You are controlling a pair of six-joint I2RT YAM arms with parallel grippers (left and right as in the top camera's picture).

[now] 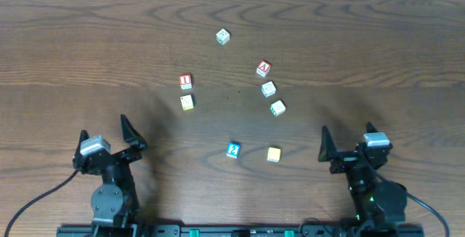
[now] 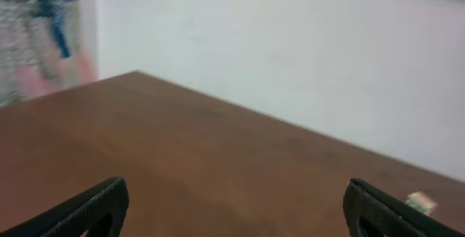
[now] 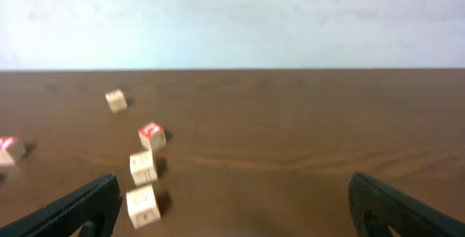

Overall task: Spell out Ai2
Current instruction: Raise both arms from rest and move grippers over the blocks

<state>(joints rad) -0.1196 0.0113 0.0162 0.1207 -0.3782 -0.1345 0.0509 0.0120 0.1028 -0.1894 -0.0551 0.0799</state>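
The left hand point(image 2: 236, 209) shows only as two dark fingers point(image 2: 98, 206) poking up from the bottom edge, one at the far left and one at the far right, set wide apart with nothing between them. Beyond them a brown wooden worktop point(image 2: 218, 157) runs back to a plain white wall point(image 2: 290, 55). A small pale block point(image 2: 421, 202) sits on the worktop just beside the right-side finger, near the frame's edge; it may carry a green mark, though it is too blurred to read. At the top left corner are smeared blue and pinkish shapes.
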